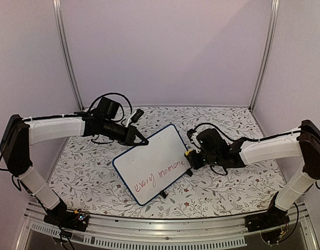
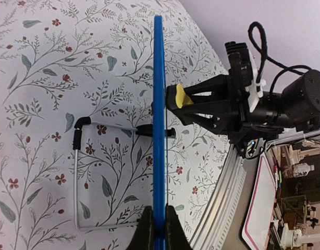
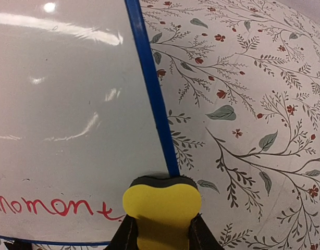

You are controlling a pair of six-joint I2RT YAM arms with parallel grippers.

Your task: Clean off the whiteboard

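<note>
The whiteboard, white with a thin blue frame, stands tilted on the floral table and bears red words "every moment" near its lower edge. My left gripper is shut on the board's upper left edge; in the left wrist view the frame runs edge-on between my fingers. My right gripper is shut on a yellow eraser whose dark pad touches the board's right edge, just right of the red word "moment". The eraser also shows in the left wrist view.
The board's wire stand rests on the floral tablecloth behind it. Purple walls enclose the back and sides. A metal rail runs along the near edge.
</note>
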